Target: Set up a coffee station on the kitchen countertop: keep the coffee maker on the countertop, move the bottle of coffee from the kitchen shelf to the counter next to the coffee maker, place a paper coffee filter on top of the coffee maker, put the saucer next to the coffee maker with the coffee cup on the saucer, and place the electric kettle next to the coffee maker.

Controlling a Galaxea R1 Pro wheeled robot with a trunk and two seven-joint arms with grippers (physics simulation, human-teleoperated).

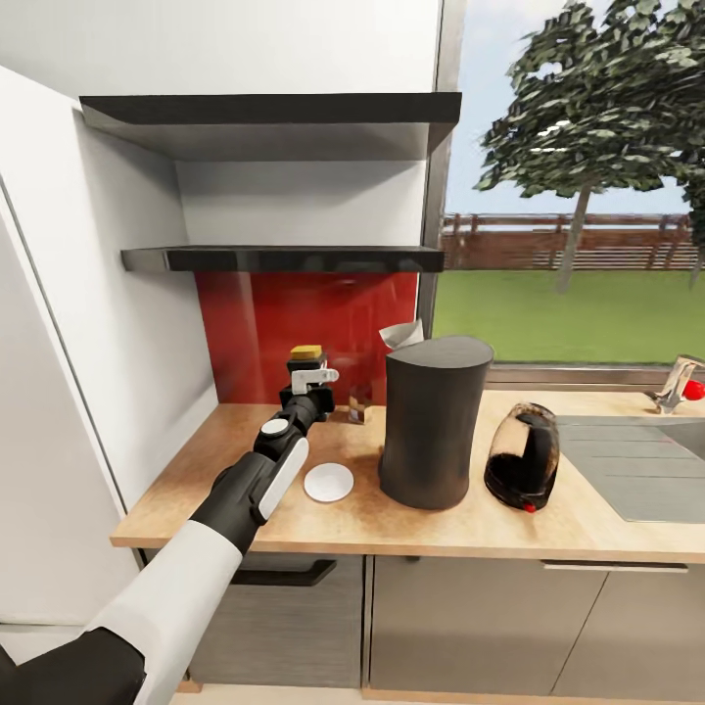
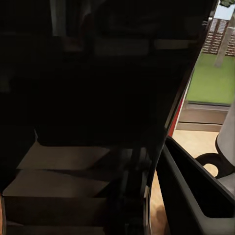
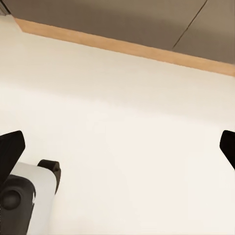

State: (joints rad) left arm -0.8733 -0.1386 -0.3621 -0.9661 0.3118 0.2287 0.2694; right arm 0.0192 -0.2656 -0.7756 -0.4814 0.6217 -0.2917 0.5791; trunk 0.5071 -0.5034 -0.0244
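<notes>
Well back on the kitchen countertop [image 1: 548, 529], left end effector [image 1: 306, 390] clamped around the bottle of coffee [image 1: 306, 360], right end effector [image 3: 117, 147] wide.

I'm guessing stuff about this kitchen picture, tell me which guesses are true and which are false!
1. The electric kettle stands upright. True.
2. The saucer is empty. True.
3. The bottle of coffee sits on the kitchen shelf. False: it is down at the countertop, at the left gripper.
4. White paper pokes up behind the coffee maker. True.
5. The right gripper has its fingers closed. False: they are wide apart.
</notes>
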